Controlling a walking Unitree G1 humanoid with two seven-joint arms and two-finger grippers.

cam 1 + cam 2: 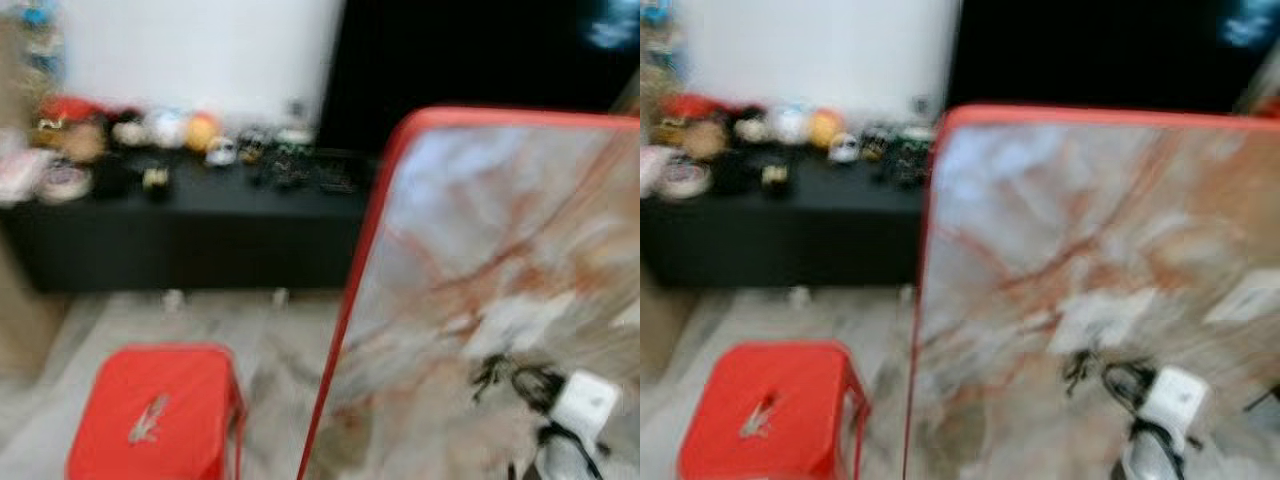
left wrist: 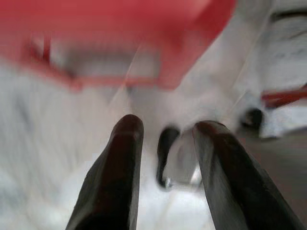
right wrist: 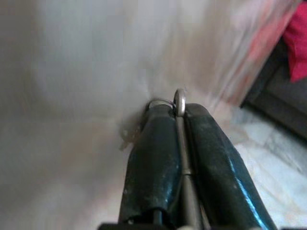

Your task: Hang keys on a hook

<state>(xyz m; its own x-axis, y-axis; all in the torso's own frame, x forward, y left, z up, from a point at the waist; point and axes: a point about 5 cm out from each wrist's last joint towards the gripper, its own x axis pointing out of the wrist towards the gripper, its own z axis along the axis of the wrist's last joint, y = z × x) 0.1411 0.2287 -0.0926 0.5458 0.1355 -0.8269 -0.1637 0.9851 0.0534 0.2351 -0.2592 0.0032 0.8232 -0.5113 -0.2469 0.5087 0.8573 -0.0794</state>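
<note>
In the right wrist view my right gripper (image 3: 178,112) is shut on the keys. A metal ring (image 3: 180,101) sticks out at the fingertips and a thin metal shank runs back between the two black fingers (image 3: 153,163). It is just in front of the upright marble-patterned tabletop (image 3: 86,72). In the blurred head views the right arm (image 1: 578,415) comes in at the lower right in front of the red-rimmed table (image 1: 470,230). My left gripper (image 2: 165,129) is open, low over the pale floor beside a red frame (image 2: 120,28).
A red stool (image 1: 155,415) stands on the pale floor left of the table. Behind it runs a low black cabinet (image 1: 190,240) with toys and small objects on top, against a white wall. The head views are blurred by motion.
</note>
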